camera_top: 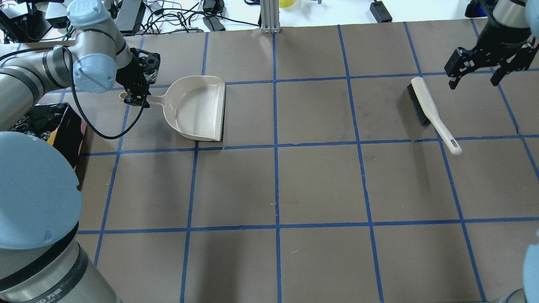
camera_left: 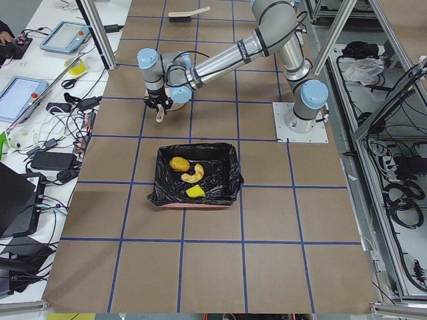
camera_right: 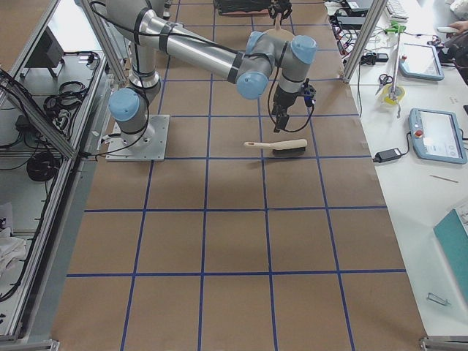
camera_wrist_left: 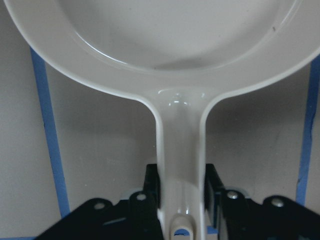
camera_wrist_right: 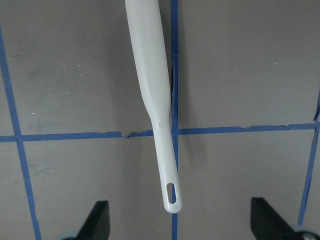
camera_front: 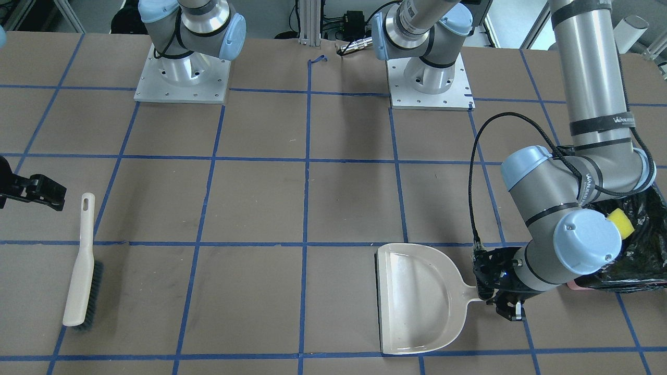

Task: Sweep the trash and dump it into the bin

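The bin (camera_left: 231, 179), a pink-based box lined with a black bag, holds the golden-brown lump (camera_left: 177, 163), the pale crescent (camera_left: 193, 174) and the yellow wedge (camera_left: 195, 192). In the front-facing view the wedge (camera_front: 621, 223) shows in the bin (camera_front: 643, 258) behind my left arm. My left gripper (camera_top: 137, 99) (camera_wrist_left: 182, 200) is shut on the handle of the empty beige dustpan (camera_top: 198, 107) (camera_front: 417, 297), and holds that handle above the table. My right gripper (camera_top: 473, 81) (camera_wrist_right: 185, 225) is open and empty, over the handle end of the brush (camera_top: 429, 111) (camera_wrist_right: 152, 90).
The brush lies on the table at the robot's right (camera_front: 81, 265). The two arm bases (camera_front: 182, 78) (camera_front: 430, 83) stand at the robot's edge of the table. Blue tape lines grid the brown table (camera_top: 320, 181). My left arm's elbow (camera_front: 568, 219) is clear of the bin.
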Available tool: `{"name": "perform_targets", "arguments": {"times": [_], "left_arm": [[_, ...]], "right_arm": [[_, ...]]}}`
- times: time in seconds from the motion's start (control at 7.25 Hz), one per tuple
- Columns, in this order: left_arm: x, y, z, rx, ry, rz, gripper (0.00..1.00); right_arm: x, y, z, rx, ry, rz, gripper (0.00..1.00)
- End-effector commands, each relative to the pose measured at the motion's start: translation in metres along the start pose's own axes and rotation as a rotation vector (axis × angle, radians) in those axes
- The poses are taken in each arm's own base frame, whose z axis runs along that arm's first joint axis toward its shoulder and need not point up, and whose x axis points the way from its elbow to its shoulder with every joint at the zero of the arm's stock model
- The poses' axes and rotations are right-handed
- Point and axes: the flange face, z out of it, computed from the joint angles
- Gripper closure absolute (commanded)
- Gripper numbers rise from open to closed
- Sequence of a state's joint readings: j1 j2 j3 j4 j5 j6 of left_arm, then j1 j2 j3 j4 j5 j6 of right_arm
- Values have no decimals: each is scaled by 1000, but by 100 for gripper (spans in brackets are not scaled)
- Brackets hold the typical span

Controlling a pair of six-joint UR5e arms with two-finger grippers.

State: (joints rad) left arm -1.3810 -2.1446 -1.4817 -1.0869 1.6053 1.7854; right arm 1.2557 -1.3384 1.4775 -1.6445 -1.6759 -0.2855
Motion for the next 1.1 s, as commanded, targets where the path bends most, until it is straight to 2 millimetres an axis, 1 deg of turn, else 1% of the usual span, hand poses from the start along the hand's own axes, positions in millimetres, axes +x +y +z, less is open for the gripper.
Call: {"name": "perform_targets", "arguments": {"times": [0.0, 0.14, 0.28, 0.41, 0.55, 0.69, 0.83, 0.97], "left_arm": [[0, -2, 1, 0, -4, -6, 100], [0, -3, 1, 0, -4, -22, 100], [0, -3, 2, -1, -2, -52, 100], [0, -4, 3, -1, -1, -57, 100], [0, -10, 2, -3, -1, -48, 97], [0, -18, 2, 1, 0, -36, 23], [0, -20, 1, 1, 0, -36, 13], [0, -20, 0, 0, -2, -34, 11]], "right_arm": [[-53, 43, -75, 66, 16, 43, 0], [-98, 50, -84, 80, 20, 35, 0], [-133, 54, -85, 80, 22, -9, 0], [-135, 59, -90, 91, 20, -23, 0], [-139, 70, -96, 99, 25, -16, 0], [-139, 71, -95, 95, 24, -31, 0], [-147, 74, -94, 95, 15, -44, 0], [-161, 79, -99, 106, -26, -66, 0]]}}
